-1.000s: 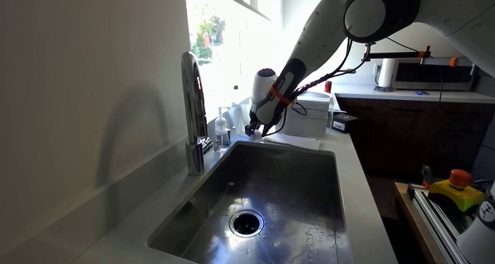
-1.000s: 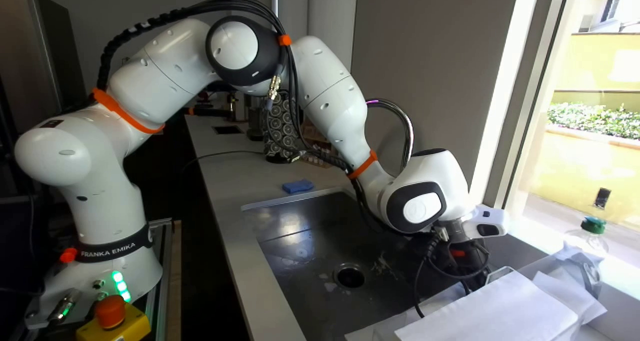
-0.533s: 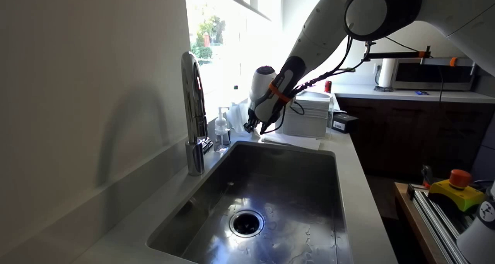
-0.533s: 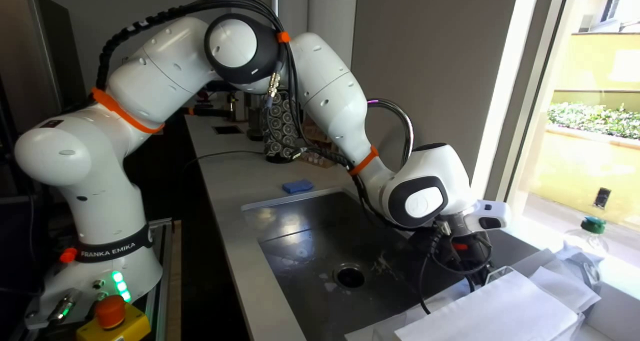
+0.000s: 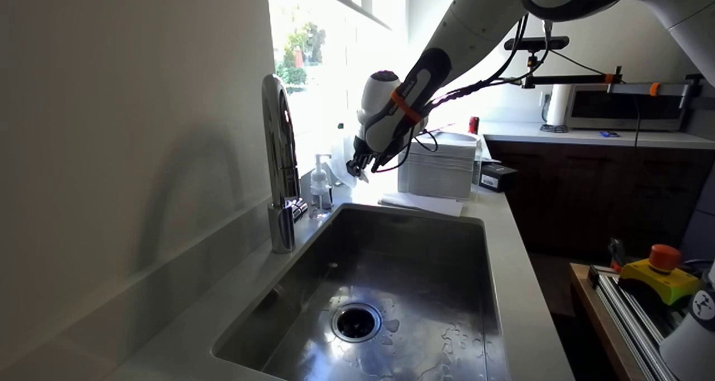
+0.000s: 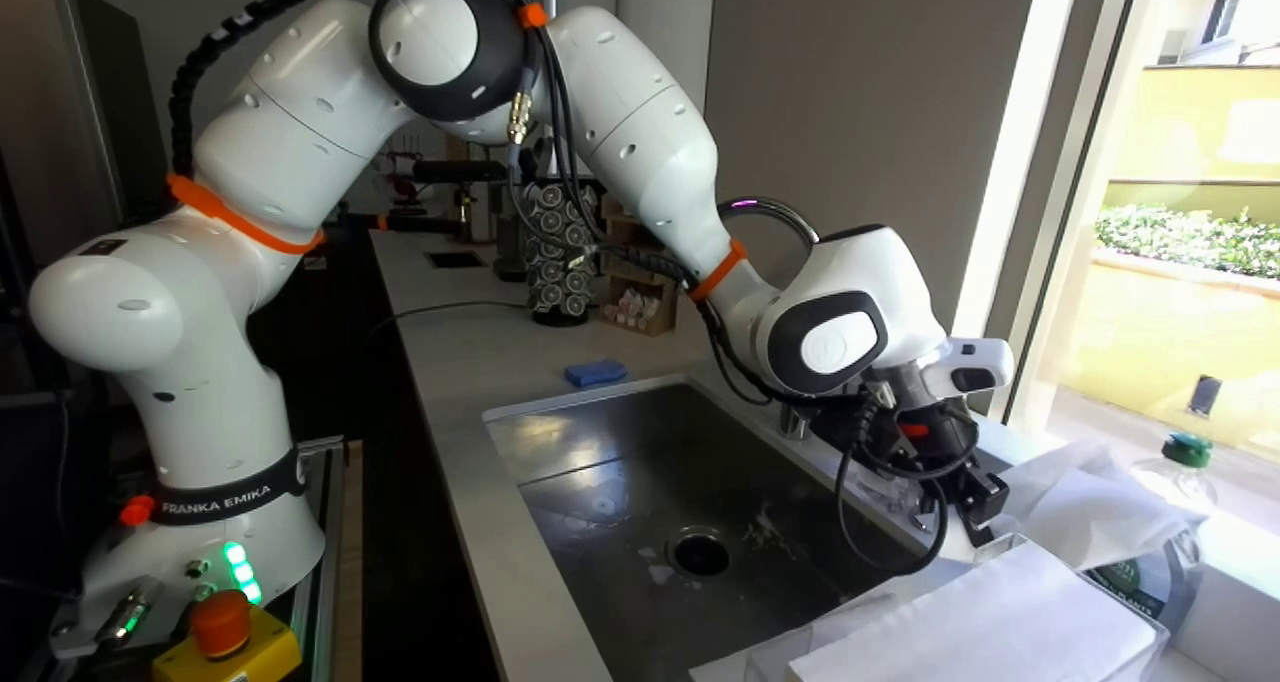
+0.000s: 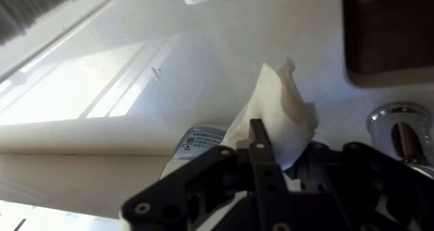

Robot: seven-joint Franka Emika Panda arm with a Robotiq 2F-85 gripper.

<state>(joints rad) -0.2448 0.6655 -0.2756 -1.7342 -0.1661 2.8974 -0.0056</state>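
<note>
My gripper (image 7: 284,139) is closed around a crumpled white paper sheet (image 7: 271,95), whose bunched end sticks out past the fingers in the wrist view. In the exterior views the gripper (image 5: 363,171) (image 6: 975,522) is above the counter behind the sink. The white paper (image 6: 1090,502) spreads from the gripper toward the window, partly in front of a clear bottle with a green cap (image 6: 1187,450). A labelled bottle (image 7: 200,141) is behind the left finger in the wrist view. A stack of white paper (image 5: 438,168) (image 6: 980,627) stands beside the gripper. The far fingertip is partly hidden.
A steel sink (image 5: 441,297) (image 6: 620,492) lies below the arm. A chrome faucet (image 5: 279,163) and a clear pump bottle (image 5: 319,188) stand along its window side. A blue sponge (image 6: 595,372) lies at its far edge. A flat white sheet (image 5: 422,203) lies by the stack.
My arm and gripper have risen, with the gripper now clear above the counter. The white paper has lifted with it. The stack and sink have not moved.
</note>
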